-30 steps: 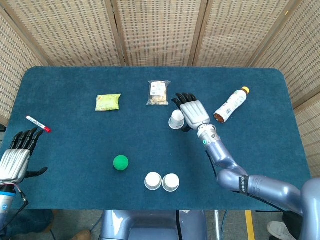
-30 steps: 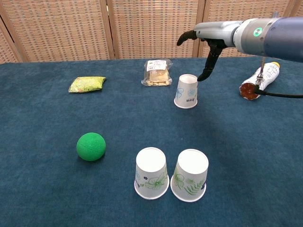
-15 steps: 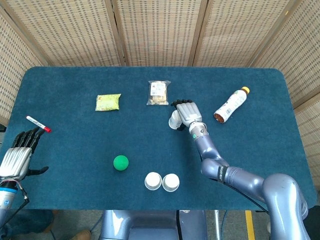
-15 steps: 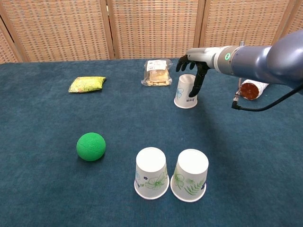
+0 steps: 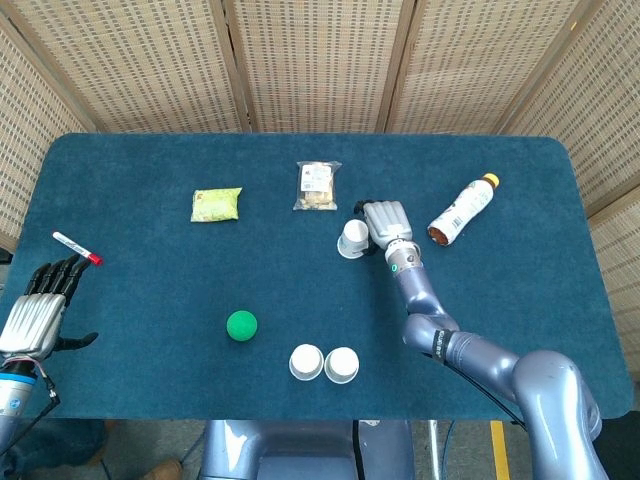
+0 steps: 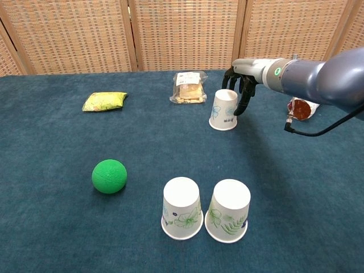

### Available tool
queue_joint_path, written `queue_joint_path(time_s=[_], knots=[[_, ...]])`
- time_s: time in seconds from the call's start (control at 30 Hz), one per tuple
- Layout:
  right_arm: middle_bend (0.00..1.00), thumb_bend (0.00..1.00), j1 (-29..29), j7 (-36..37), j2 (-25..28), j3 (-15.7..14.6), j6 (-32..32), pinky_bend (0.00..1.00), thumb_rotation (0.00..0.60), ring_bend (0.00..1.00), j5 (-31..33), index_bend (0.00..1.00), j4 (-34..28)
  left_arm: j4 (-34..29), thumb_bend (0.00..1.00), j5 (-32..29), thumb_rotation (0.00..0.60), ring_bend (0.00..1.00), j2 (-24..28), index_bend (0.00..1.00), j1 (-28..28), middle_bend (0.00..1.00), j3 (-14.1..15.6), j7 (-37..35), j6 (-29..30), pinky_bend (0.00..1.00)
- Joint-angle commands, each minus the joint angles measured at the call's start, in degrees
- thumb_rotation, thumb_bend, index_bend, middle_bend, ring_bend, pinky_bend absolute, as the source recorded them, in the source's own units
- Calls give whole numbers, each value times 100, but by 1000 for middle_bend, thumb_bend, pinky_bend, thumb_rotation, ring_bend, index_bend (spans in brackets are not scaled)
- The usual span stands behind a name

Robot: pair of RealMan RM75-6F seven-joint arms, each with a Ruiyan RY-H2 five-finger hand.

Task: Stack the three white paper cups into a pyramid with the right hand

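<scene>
While the right hand [image 6: 245, 85] curls its fingers [image 6: 241, 105] against the upside-down far cup's [image 6: 224, 110] right side, seemingly not yet clamped, the base pair [image 6: 206, 209] waits well nearer, leftward, on the desk [image 6: 68, 227].

The tabletop [image 6: 68, 239] is covered in matt, napped blue cloth, and the screen [image 6: 182, 34] behind it is woven cane in smooth wooden frames. The three cups [image 6: 224, 110] [image 6: 182, 208] [image 6: 228, 211] are matt white paper with printed leaves, the green ball [image 6: 109, 176] looks finely rough. The right hand [image 6: 245, 78] has a smooth silver shell with matt black fingers [image 6: 243, 101], and the snack packets [image 6: 104, 101] [image 6: 189, 86] are glossy plastic film.
</scene>
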Motion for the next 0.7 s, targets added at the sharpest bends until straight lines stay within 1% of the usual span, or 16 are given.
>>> queue_joint_path(time_s=[0.03, 0.23, 0.37, 0.43, 0.57, 0.7], knots=[[427, 96, -37, 166, -16, 74, -72, 513, 600, 402, -55, 354, 18, -3, 0, -6, 600, 0, -14, 0, -13, 0, 11, 29, -21, 0], [460, 130, -55, 380, -82, 169, -152, 543, 600, 435, -99, 386, 162, 5, 0, -48, 600, 0, -40, 0, -23, 0, 5, 77, -15, 0], [522, 209, -69, 547, -152, 269, -101, 586, 600, 489, -137, 460, 234, 14, 0, -75, 600, 0, -52, 0, -37, 0, 4, 93, -35, 0], [550, 231, -78, 602, -165, 303, -101, 605, 600, 514, -145, 497, 236, 13, 0, -82, 600, 0, -55, 0, -42, 0, 6, 105, -38, 0], [575, 261, -109, 671, -104, 360, -130, 611, 600, 530, -115, 537, 93, 7, 0, -76, 600, 0, -59, 0, -45, 0, 16, 119, -34, 0], [581, 266, -155, 670, -8, 374, -67, 615, 600, 536, -100, 542, -119, -11, 0, -49, 600, 0, -52, 0, -37, 0, 28, 123, -5, 0]])
